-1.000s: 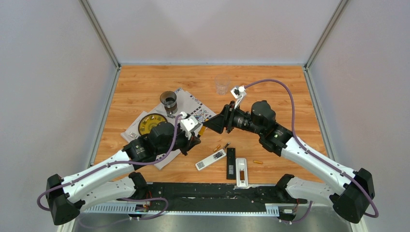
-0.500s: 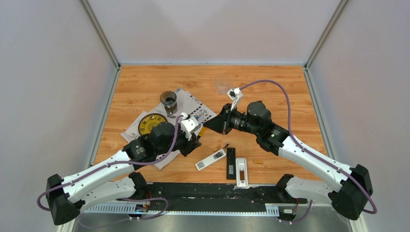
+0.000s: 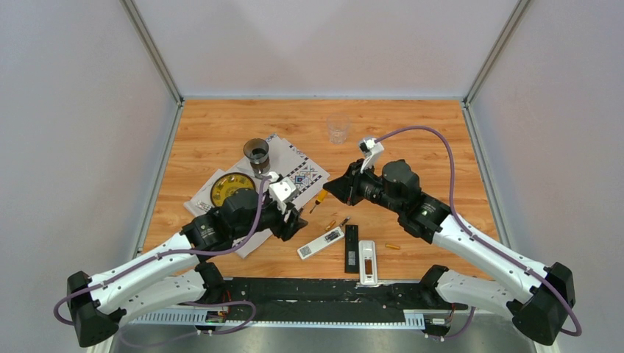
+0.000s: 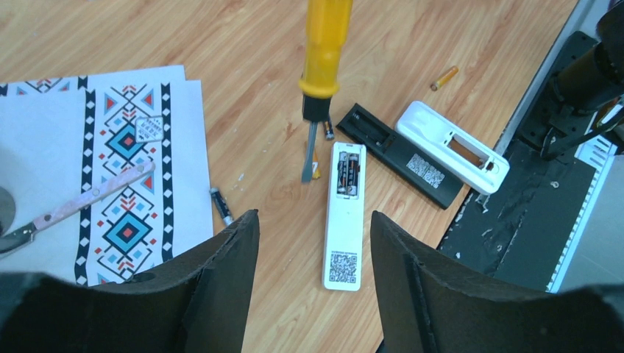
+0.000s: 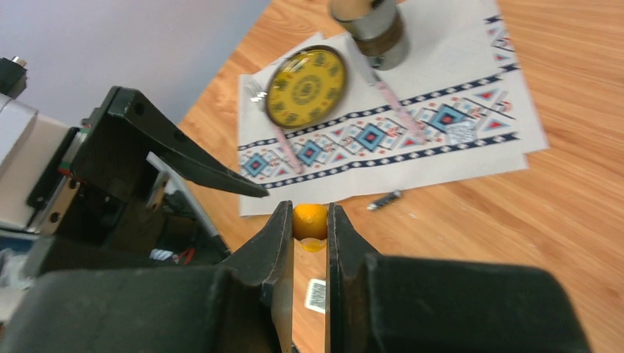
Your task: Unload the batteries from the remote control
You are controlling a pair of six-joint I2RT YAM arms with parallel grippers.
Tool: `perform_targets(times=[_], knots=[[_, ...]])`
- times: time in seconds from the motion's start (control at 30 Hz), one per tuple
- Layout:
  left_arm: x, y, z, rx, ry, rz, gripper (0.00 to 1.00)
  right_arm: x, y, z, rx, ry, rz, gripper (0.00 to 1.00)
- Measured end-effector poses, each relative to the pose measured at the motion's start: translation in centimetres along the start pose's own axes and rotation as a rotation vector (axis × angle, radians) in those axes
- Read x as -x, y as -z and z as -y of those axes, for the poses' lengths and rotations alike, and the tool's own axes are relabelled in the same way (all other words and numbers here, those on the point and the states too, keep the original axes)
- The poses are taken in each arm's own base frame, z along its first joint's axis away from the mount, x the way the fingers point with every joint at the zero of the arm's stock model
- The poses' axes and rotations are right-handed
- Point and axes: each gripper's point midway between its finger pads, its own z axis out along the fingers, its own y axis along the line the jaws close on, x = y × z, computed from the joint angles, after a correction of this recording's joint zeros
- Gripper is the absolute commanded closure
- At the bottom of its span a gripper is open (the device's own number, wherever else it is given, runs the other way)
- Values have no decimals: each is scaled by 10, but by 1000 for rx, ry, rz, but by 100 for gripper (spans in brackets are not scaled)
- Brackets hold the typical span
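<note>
Right fingers (image 5: 283, 229) clenched on screwdriver (image 4: 324, 51), blade beside white remote (image 4: 346, 220) on counter (image 4: 243, 44). Batteries (image 4: 348, 170) sit in its open bay. Left fingers (image 4: 235, 254) released, hovering above. Best approach: pin remote, lever one battery end gently.

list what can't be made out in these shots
- Top view: the loose batteries beside the white remote are too small for any print on them to be read.
- Left wrist view: the screwdriver handle's end is cut off by the top edge.
- Right wrist view: the screwdriver's blade is hidden behind the right gripper fingers.
</note>
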Motion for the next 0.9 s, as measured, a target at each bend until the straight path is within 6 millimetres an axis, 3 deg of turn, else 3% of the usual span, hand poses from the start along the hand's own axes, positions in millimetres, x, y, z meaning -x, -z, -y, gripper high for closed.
perform_targets(times=[0.23, 0.53, 0.73, 0.9], knots=[[-61, -24, -4, 24, 51, -184, 16, -23, 5, 45, -191, 57, -37, 100], [-115, -48, 13, 43, -15, -385, 18, -41, 11, 77, -291, 48, -84, 100], [-119, -61, 30, 68, -108, -450, 16, -43, 16, 91, -280, -37, -100, 100], [-111, -68, 36, 88, -141, -438, 12, -39, 19, 87, -237, -73, -98, 100]])
